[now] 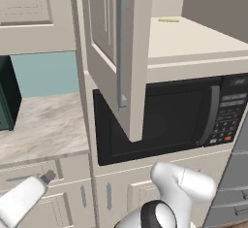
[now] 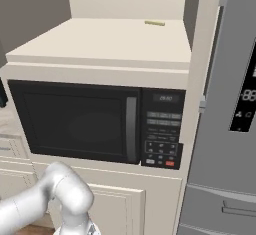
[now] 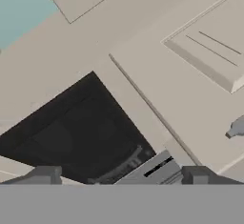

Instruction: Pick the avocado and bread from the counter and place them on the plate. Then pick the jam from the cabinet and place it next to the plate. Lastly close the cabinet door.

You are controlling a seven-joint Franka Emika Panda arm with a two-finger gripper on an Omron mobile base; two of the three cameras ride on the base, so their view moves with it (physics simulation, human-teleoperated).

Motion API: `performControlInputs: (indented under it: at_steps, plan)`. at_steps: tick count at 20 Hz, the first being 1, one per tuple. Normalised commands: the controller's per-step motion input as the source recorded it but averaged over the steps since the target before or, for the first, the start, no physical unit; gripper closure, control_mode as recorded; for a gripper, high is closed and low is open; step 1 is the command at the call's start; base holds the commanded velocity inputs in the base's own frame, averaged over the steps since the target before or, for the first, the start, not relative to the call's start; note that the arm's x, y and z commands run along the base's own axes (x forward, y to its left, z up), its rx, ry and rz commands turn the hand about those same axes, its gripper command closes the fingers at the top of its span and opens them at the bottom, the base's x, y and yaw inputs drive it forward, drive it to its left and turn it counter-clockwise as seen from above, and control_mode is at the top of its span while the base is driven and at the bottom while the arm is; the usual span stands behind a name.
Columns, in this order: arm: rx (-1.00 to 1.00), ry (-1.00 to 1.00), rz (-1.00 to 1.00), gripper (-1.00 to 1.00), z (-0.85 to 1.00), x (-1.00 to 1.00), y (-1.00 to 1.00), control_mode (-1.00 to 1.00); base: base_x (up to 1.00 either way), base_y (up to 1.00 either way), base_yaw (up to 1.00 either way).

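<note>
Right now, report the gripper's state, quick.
Gripper: jaws open wide, nothing held between them, pointing up at the open cabinet door.

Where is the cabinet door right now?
In the left base view the cabinet door stands swung open, left of the pale shelf and above the black microwave, its bar handle facing the camera.

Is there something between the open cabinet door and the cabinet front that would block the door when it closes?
Nothing visible stands in the way. The cabinet door hangs open over the black microwave, and the shelf behind it holds only a small flat yellowish thing far back. The gripper is open and empty.
</note>
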Motion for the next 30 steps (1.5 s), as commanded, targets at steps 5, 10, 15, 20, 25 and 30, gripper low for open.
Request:
performControlInputs:
  at_steps: [5,10,15,20,25,30]
  plan:
    - [-0.36,0.15,-0.35,-1.0,-0.07,0.76,0.12,-1.0,0.0,0.0,0.0]
    - [-0.31,0.18,-0.28,-1.0,-0.03,0.65,0.12,-1.0,0.0,0.0,0.0]
    - [-0.19,0.07,-0.12,-1.0,0.02,0.03,0.0,-1.0,0.0,0.0,0.0]
    - [-0.16,0.1,-0.16,-1.0,0.12,0.02,-0.02,-1.0,0.0,0.0,0.0]
    - [-0.04,0.21,-0.23,-1.0,0.08,0.22,-0.17,-1.0,0.0,0.0,0.0]
    - [0.0,0.19,-0.21,-1.0,0.01,0.13,-0.34,-1.0,0.0,0.0,0.0]
